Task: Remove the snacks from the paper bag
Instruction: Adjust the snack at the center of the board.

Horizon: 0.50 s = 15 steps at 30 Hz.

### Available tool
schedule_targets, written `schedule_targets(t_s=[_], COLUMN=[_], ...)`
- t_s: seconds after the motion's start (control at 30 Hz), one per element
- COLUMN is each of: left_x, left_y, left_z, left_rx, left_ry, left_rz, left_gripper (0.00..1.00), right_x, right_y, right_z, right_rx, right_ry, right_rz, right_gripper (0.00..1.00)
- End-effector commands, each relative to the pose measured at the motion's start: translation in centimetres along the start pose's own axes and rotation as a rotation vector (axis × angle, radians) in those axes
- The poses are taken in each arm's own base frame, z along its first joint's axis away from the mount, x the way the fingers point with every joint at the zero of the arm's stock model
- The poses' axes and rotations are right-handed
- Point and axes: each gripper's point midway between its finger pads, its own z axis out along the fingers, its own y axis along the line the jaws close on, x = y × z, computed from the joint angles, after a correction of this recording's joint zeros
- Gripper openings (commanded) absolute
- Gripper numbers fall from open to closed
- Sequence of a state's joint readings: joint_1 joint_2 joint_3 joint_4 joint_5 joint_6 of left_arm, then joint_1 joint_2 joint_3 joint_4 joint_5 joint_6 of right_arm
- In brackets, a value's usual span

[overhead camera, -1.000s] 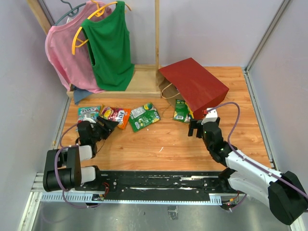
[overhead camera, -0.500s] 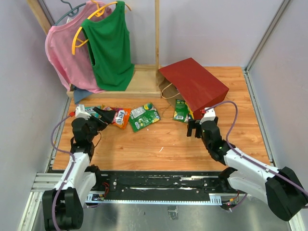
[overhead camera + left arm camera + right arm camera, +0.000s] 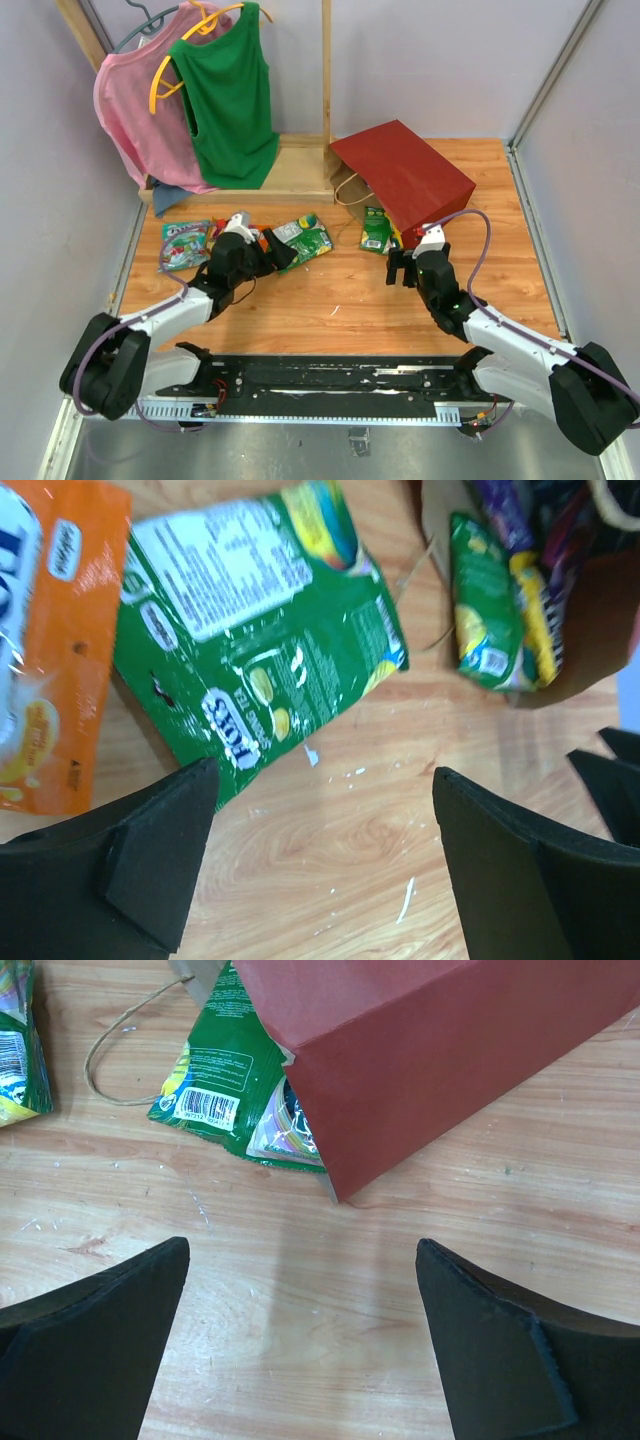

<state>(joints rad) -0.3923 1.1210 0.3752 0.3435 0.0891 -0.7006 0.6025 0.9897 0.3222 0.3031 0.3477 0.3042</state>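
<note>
Red paper bag [image 3: 405, 183] lies on its side at the far right of the wooden table [image 3: 340, 300], mouth facing left, its loop handle [image 3: 120, 1055] flat on the boards. A small green packet [image 3: 222, 1090] sticks partly out of the mouth. Further left, out on the table, lie a large green packet [image 3: 265, 650], an orange packet [image 3: 50, 630] touching it, and a teal packet [image 3: 185, 243]. The left gripper [image 3: 325, 820] hovers, fingers spread wide and empty, just beside the large green packet. The right gripper [image 3: 300, 1290], also spread and empty, is near the bag's corner.
</note>
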Motion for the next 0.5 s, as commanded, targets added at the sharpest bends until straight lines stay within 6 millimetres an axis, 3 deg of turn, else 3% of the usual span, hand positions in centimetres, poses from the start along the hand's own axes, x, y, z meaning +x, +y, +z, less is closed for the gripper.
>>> schedule_targets(t_s=[0.0,0.17,0.47], left_x=[0.4,1.3,-0.6], left_y=[-1.9,-1.9,-1.8], left_z=[1.8,3.4,5.2], left_rx=[0.012,-0.063,-0.130], left_ry=[-0.015,0.022,-0.017], left_rz=[0.056,0.139,0.193], left_gripper=[0.91,0.89,0.94], right_x=[-1.9,-1.8,-1.7], right_y=[1.0,0.9,1.0], right_z=[0.1,0.1,0.2], right_rx=[-0.021,-0.020,-0.023], right_ry=[-0.046,-0.041,-0.035], right_rz=[0.016,0.014,0.015], right_gripper=[0.97,0.97,0.97])
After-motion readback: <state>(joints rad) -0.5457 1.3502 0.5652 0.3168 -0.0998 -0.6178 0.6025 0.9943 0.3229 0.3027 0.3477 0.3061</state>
